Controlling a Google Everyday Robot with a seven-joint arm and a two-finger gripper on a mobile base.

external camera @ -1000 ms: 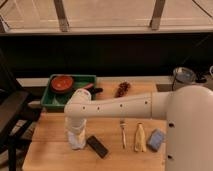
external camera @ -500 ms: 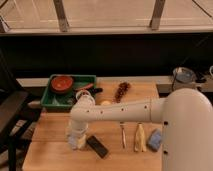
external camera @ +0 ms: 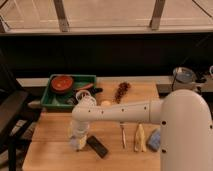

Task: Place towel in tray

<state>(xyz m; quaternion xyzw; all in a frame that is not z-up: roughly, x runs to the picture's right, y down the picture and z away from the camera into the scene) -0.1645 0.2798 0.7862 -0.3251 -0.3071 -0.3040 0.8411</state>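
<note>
While the gripper (external camera: pixel 79 141) hangs low over the table's (external camera: pixel 52 132) front-left, just beside the black bar (external camera: pixel 97 146), we find the towel (external camera: pixel 154 140) lying flat at the front-right edge, well apart from it. Whether the gripper is open or closed, we cannot tell. We judge the towel light, soft and floppy, so it is best pinched from above at a folded edge. The tray (external camera: pixel 52 105) stands at the back-left.
</note>
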